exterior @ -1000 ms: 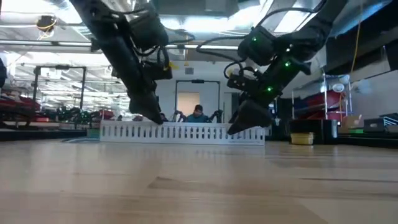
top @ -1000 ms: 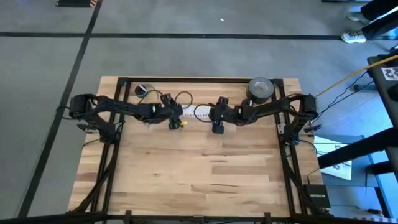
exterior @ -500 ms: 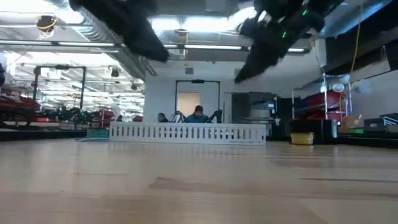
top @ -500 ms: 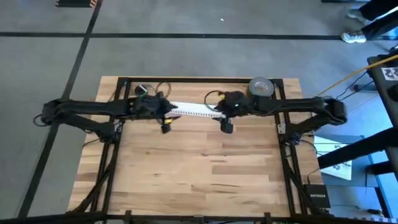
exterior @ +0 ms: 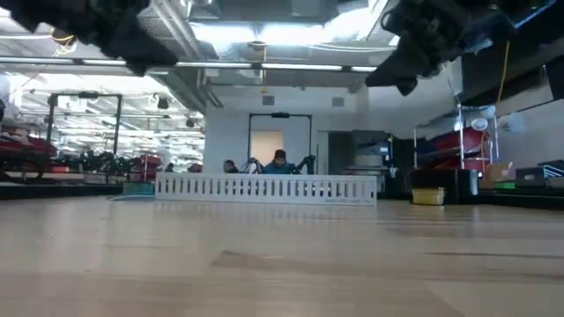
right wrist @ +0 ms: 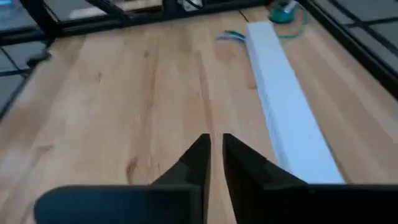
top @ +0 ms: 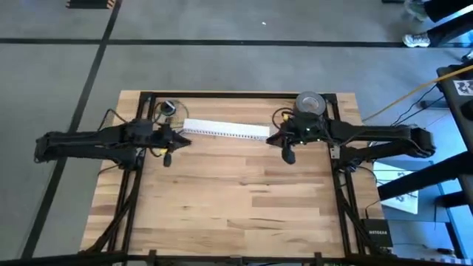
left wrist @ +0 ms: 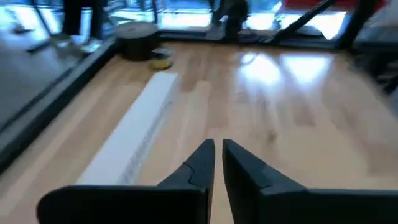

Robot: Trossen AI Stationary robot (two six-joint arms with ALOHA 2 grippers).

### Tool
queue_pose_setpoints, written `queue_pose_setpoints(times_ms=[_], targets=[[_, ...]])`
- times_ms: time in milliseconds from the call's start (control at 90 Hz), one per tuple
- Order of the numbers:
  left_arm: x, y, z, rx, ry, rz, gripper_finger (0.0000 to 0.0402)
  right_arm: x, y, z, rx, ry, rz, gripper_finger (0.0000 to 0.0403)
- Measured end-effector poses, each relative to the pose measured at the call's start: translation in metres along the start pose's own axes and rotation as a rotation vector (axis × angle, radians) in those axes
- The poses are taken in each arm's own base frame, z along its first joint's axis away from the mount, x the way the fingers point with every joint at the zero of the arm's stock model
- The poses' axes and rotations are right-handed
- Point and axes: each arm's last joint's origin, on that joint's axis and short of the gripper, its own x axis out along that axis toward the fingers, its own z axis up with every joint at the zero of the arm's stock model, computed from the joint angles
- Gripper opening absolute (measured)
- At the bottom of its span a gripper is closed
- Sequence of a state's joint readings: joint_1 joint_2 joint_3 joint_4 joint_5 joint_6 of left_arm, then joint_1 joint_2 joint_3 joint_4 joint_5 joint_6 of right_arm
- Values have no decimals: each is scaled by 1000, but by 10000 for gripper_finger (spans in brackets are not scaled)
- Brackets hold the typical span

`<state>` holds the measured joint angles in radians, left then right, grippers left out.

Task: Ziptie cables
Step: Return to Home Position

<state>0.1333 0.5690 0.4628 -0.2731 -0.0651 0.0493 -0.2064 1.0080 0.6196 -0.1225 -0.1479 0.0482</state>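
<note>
Seen from above, both arms have drawn back outward from the long white slotted plastic duct [top: 225, 129], which lies closed on the wooden surface [top: 222, 214], so the job looks finished. The left hand [top: 167, 158] hangs just off one end, the right hand [top: 289, 156] off the other. In the low view, both have lifted clear of the duct. Each wrist view shows fingers clenched on nothing. In the right wrist view the thin grey-green cables [right wrist: 231, 36] only peek out at the duct's far end.

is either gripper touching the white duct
No, the left gripper and right gripper both sit off the ends of the white duct.
</note>
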Motion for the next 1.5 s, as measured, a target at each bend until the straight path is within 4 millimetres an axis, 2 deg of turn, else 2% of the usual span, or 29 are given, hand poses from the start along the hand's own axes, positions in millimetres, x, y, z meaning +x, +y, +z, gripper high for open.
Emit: queue_pose_setpoints(times_ms=[156, 344, 533, 678, 889, 1167, 1500], targets=[[-3, 0, -10, -74, 9, 7, 11, -9, -3, -3, 64, -6, -106, 12], [7, -3, -31, -118, -27, -22, 15, -22, 0, -4, 68, -108, -91, 1], [11, -5, -47, -143, -92, -50, 17, -26, -1, -40, 66, -208, -54, 1], [8, -4, -50, -152, -119, -50, 17, -27, -4, -72, 146, -252, -119, 1], [4, -4, -54, -160, -148, -56, 17, -35, -5, -100, 201, -266, -119, 1], [2, -3, -63, -181, -195, -50, 17, -52, -5, -114, 227, -300, -199, 1], [-2, 1, -73, -186, -243, -141, 18, -71, 2, -115, 122, -398, -54, 1]])
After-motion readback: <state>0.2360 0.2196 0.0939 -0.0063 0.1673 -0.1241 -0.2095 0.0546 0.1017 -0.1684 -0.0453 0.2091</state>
